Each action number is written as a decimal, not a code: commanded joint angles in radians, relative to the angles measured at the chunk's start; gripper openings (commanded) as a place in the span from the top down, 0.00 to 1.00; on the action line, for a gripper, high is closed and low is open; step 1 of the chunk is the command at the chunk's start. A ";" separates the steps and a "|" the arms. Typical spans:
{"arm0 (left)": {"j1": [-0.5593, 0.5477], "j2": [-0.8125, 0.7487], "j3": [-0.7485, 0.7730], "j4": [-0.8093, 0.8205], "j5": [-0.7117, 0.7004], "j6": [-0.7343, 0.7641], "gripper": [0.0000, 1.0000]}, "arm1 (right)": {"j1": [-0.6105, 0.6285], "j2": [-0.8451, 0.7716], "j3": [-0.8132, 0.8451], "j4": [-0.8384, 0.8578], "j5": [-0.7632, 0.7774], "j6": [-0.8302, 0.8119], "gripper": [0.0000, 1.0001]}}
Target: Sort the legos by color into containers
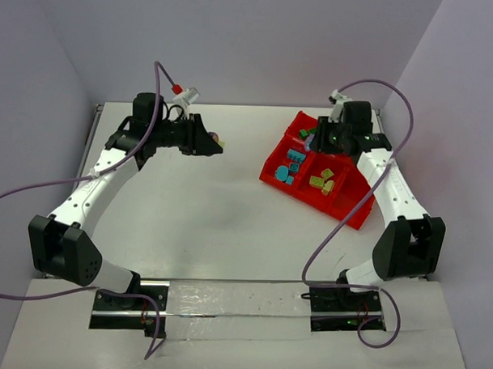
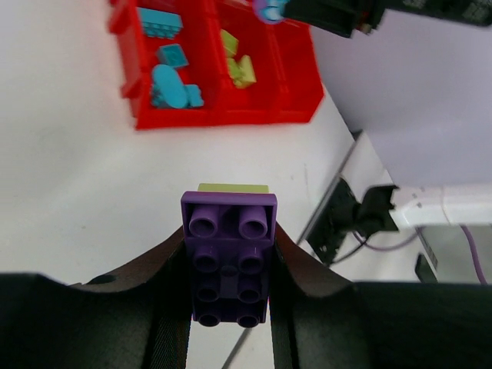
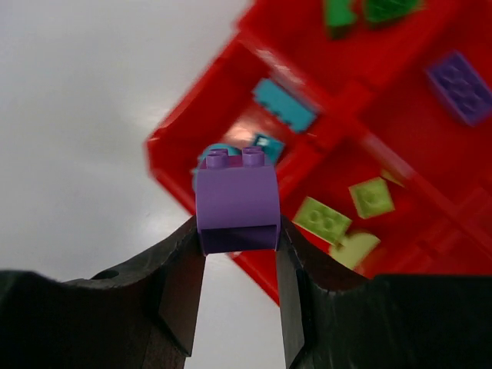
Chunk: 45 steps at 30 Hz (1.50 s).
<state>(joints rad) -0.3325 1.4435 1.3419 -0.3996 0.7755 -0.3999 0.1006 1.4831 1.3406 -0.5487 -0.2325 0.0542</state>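
My left gripper (image 1: 216, 144) is shut on a dark purple brick (image 2: 229, 261) with a yellow-green brick (image 2: 233, 187) stuck to its far end, held above the table left of the red tray (image 1: 355, 208). My right gripper (image 1: 314, 140) is shut on a lighter purple brick (image 3: 237, 201) and holds it over the tray's back part. The tray holds teal bricks (image 3: 284, 105), yellow-green bricks (image 3: 323, 221), green bricks (image 3: 338, 11) and a flat purple brick (image 3: 461, 84) in separate compartments. The left wrist view also shows the tray (image 2: 215, 119).
The tray lies tilted at the back right of the white table (image 1: 205, 215). Purple cables loop from both arms. Walls close in the back and both sides.
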 commanded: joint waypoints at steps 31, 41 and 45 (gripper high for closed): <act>0.003 0.292 0.301 -0.136 -0.354 -0.042 1.00 | -0.121 0.462 0.298 0.182 0.454 0.167 0.49; 0.003 0.267 0.358 -0.146 -0.355 -0.041 1.00 | -0.118 0.361 0.194 0.190 0.445 0.172 0.38; 0.003 0.228 0.334 -0.129 -0.323 -0.045 1.00 | -0.109 0.261 0.157 0.200 0.422 0.160 0.38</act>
<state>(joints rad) -0.3325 1.7390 1.6639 -0.5526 0.4231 -0.4552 -0.0139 1.9054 1.5199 -0.3727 0.1947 0.2165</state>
